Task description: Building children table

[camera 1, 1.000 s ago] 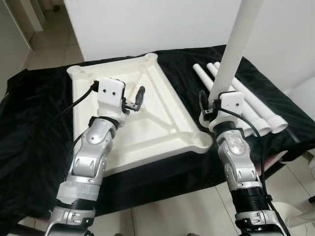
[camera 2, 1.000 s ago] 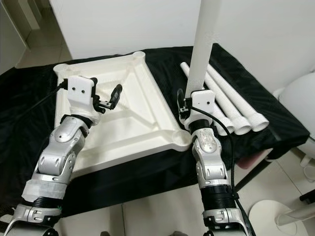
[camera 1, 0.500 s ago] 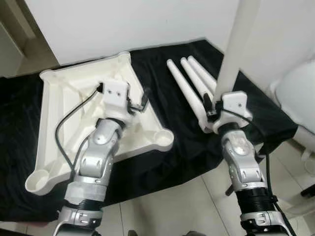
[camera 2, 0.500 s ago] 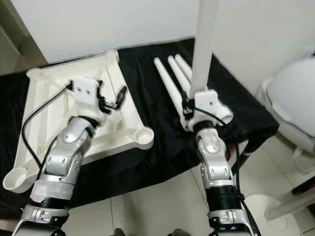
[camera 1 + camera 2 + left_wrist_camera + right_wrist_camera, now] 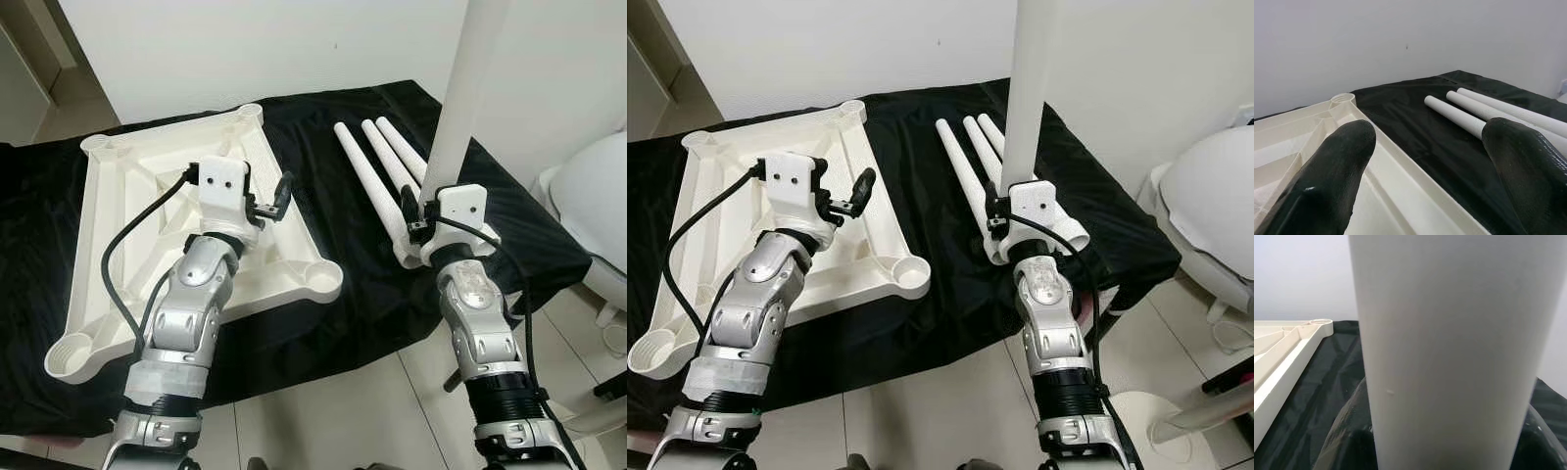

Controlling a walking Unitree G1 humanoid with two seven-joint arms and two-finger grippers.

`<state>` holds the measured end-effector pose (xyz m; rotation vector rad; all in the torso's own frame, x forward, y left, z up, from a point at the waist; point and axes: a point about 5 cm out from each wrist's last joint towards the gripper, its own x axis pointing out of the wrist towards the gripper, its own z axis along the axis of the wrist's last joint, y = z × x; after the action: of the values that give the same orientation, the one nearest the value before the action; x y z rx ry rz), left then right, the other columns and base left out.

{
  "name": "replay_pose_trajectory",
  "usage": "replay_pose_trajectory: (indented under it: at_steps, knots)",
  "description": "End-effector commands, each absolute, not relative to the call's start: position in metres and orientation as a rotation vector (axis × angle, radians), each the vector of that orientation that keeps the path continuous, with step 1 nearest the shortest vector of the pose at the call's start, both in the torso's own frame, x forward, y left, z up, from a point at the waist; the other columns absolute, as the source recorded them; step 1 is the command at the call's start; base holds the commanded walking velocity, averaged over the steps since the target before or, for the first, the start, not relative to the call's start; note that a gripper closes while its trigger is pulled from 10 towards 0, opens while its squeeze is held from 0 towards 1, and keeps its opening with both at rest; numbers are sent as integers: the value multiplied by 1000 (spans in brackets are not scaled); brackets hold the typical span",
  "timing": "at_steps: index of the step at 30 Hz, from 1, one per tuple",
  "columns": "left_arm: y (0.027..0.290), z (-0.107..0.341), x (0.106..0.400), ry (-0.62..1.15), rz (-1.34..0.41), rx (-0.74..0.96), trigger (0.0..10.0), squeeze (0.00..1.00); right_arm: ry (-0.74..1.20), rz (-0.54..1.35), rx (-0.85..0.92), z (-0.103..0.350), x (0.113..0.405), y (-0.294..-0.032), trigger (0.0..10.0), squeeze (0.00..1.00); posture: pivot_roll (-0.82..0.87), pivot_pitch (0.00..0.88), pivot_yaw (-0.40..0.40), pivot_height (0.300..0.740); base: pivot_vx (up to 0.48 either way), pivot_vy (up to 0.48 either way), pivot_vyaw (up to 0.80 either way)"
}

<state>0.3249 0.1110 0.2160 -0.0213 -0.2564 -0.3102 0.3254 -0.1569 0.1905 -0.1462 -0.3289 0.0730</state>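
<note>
1. Step in hand: a white leg [image 5: 468, 93] is held upright, clamped in the right hand [image 5: 423, 217], to the right of the tabletop [image 5: 118, 196], which lies upside down on the black-draped counter [image 5: 362, 284].
2. The left hand [image 5: 277, 195] is held spread and empty above the tabletop's right edge.
3. Next move, as judged: the leg's lower end is to be brought to the corner socket [image 5: 320, 279] and seated.
4. Three spare legs [image 5: 377, 166] are laid beside.
5. The held leg's top is cut off; its lower end is probably hidden behind the wrist.
</note>
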Motion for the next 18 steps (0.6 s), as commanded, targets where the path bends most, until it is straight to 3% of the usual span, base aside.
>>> replay_pose_trajectory:
  at_steps: [1,11,18]
  knots:
    - [115,214,325,-241,-292,-12,10000,0,-339,91,-149,192,325,-151,10000,0,-94,51,88,740,0,345,0]
    - [114,213,324,-242,-299,-14,10000,0,-342,99,-155,191,324,-150,10000,0,-91,45,86,740,0,334,0]
    - [108,213,322,-253,-316,71,10000,0,-345,96,-151,190,324,-150,10000,0,-91,51,87,740,0,0,0]
